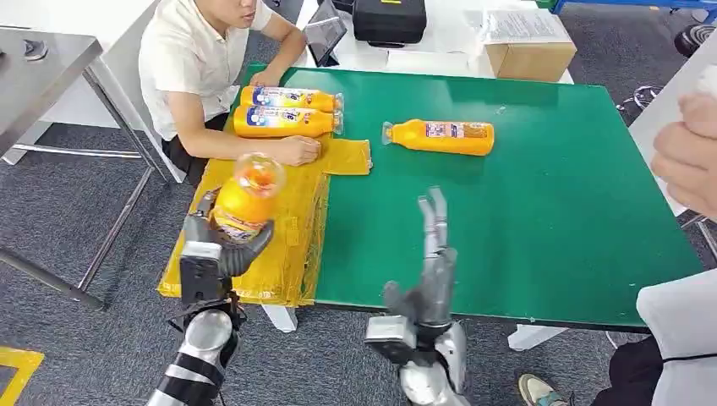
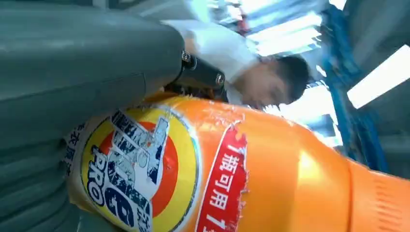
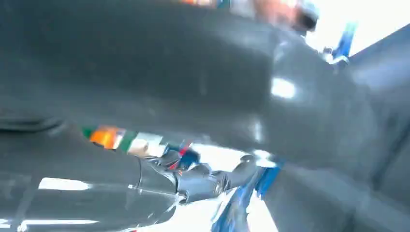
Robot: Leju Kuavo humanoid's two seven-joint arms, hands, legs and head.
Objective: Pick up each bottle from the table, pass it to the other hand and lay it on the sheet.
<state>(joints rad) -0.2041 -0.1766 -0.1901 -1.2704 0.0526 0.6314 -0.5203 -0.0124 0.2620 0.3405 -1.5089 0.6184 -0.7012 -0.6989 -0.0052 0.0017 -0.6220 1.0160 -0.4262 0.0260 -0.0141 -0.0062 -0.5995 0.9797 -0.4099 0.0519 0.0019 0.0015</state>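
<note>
While the left hand [image 1: 221, 247] grips the orange bottle [image 1: 247, 196] upright above the yellow sheet [image 1: 292, 241], the job is tipping it flat. Best to lay it on the sheet's near half, lengthwise like the two bottles [image 1: 289, 111] at the sheet's far end, short of the person's hand [image 1: 296, 150]. The sheet's near edge overhangs the table [image 1: 524, 211]. Beside the sheet, the right hand [image 1: 433, 254] hovers, fingers spread, holding nothing; one more bottle [image 1: 441, 136] lies beyond it.

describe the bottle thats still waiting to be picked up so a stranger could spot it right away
Start at the green table and look toward its far middle. An orange bottle lies there on its side, alone on bare green, while the other bottles rest on the yellow sheet or in the left hand.
</note>
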